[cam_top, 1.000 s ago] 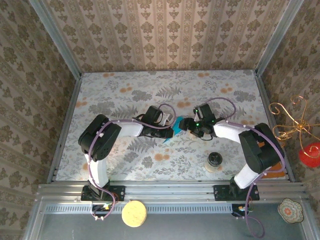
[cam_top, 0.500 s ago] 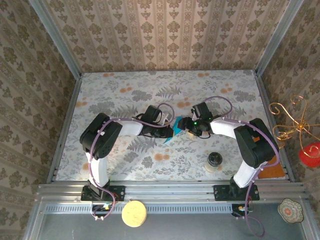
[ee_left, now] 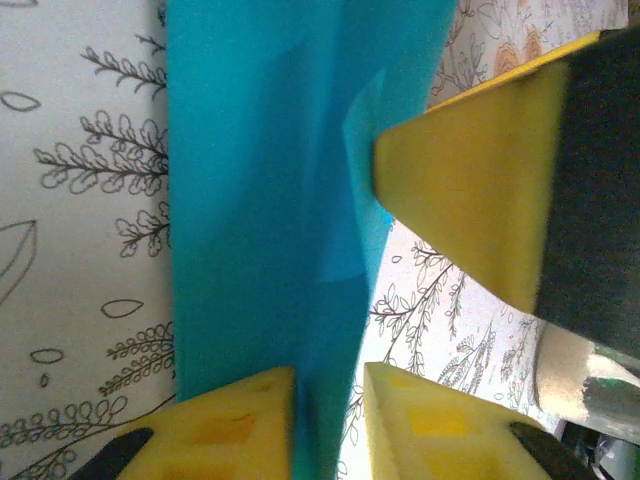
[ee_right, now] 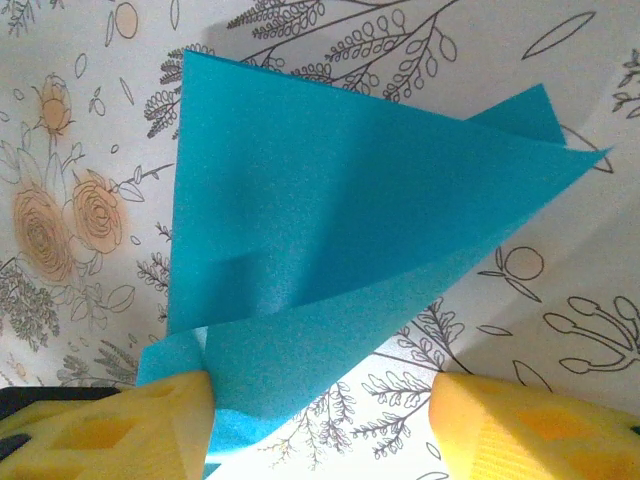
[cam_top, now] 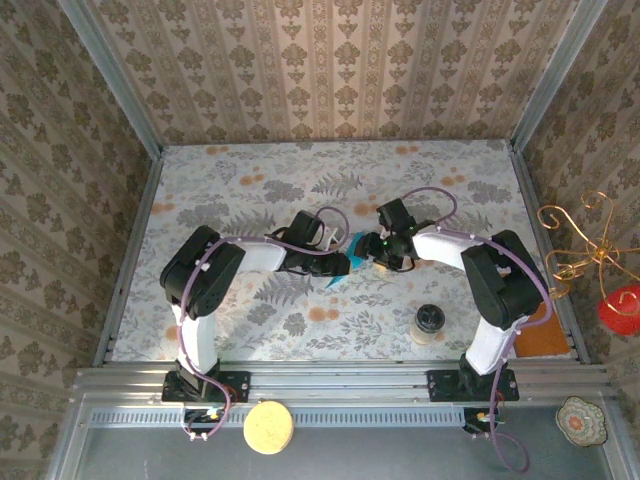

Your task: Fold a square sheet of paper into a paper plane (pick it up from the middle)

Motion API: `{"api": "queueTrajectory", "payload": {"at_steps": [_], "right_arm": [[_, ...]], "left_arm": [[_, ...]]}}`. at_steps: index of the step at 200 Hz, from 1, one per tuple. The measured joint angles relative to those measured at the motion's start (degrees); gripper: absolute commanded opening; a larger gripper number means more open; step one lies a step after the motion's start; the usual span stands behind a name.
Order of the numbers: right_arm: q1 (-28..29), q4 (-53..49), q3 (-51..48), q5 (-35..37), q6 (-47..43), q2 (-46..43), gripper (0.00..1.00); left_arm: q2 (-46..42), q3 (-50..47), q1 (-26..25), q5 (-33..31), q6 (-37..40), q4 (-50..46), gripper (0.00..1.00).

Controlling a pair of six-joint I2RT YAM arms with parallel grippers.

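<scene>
The square sheet of paper is teal-blue and partly folded, with a pointed flap, and it sits at the table's middle between both arms. In the left wrist view the paper runs down into my left gripper, whose jaws stand slightly apart; the sheet lies against the left pad, clear of the right one. One yellow pad of the right gripper shows beside the sheet there. My right gripper is partly open, the paper's lower edge resting against its left fingertip.
A small round jar stands on the floral table near the right arm. An orange-brown flat sheet lies at the right edge. Patterned walls close in the back and both sides. A yellow disc lies in front of the rail.
My left gripper's jaws have parted from a shut grip on the paper. The right gripper has moved down a little and narrowed a little.
</scene>
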Motion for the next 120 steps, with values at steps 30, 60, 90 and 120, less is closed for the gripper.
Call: {"api": "queueTrajectory", "payload": {"at_steps": [30, 60, 90, 120], "right_arm": [[0.11, -1.01, 0.74, 0.48, 0.61, 0.37, 0.63], [0.31, -1.05, 0.79, 0.66, 0.81, 0.37, 0.64], [0.31, -1.20, 1.01, 0.63, 0.85, 0.55, 0.64], [0.31, -1.46, 1.20, 0.63, 1.01, 0.63, 0.64]], "left_arm": [[-2.73, -1.97, 0.00, -2.14, 0.04, -0.39, 0.37], [-7.19, -4.57, -0.02, -4.50, 0.28, -0.83, 0.42], [-9.84, -5.60, -0.11, -7.06, 1.36, -1.33, 0.47], [-9.92, -5.60, -0.96, -9.84, 2.01, -3.74, 0.47]]}}
